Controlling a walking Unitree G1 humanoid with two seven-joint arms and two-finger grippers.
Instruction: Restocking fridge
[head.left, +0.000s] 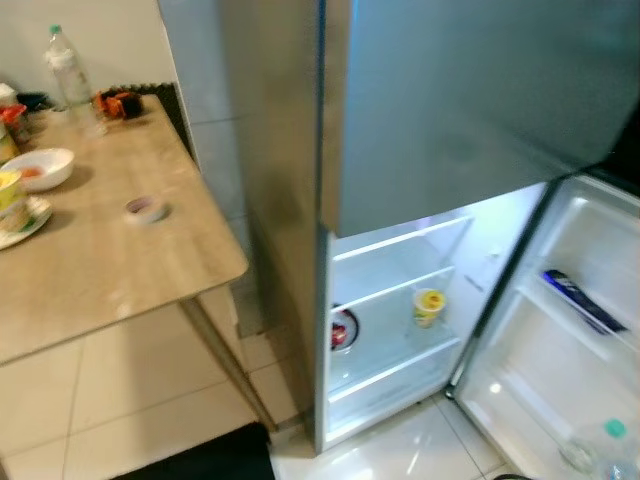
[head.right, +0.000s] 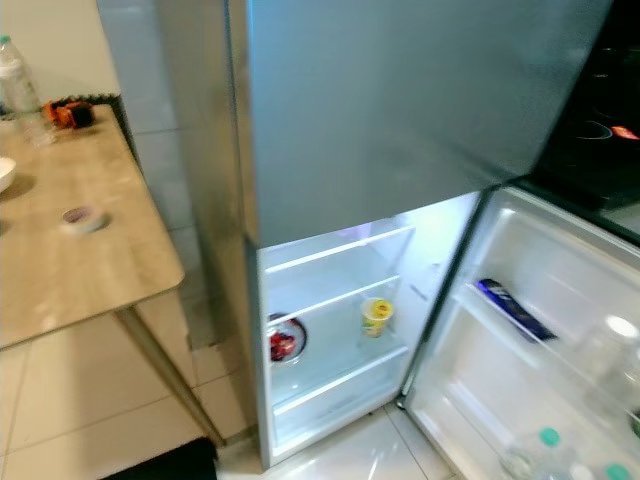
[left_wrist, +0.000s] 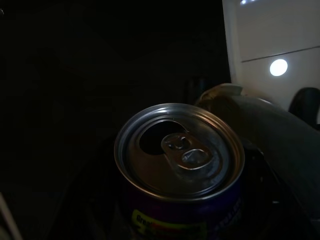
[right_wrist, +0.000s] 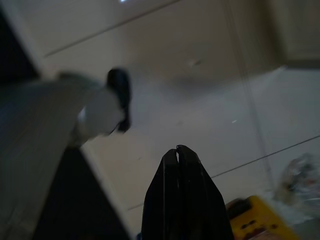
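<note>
The silver fridge (head.left: 400, 120) stands ahead with its lower door (head.left: 560, 350) swung open to my right. On the lit shelves inside are a yellow cup (head.left: 429, 305) and a red-filled bowl (head.left: 343, 328). The door racks hold a dark blue packet (head.left: 585, 300) and clear bottles (head.right: 545, 455). A purple drink can (left_wrist: 180, 165) with a silver top sits close before the left wrist camera, held in my left gripper in deep shade. My right gripper (right_wrist: 178, 152) hangs shut and empty over the pale tiled floor.
A wooden table (head.left: 110, 260) stands to the left, carrying a water bottle (head.left: 68, 72), a white bowl (head.left: 38, 168) and a tape roll (head.left: 146, 208). A dark mat (head.left: 200, 458) lies by the fridge's foot. A yellow object (right_wrist: 255, 222) lies on the floor.
</note>
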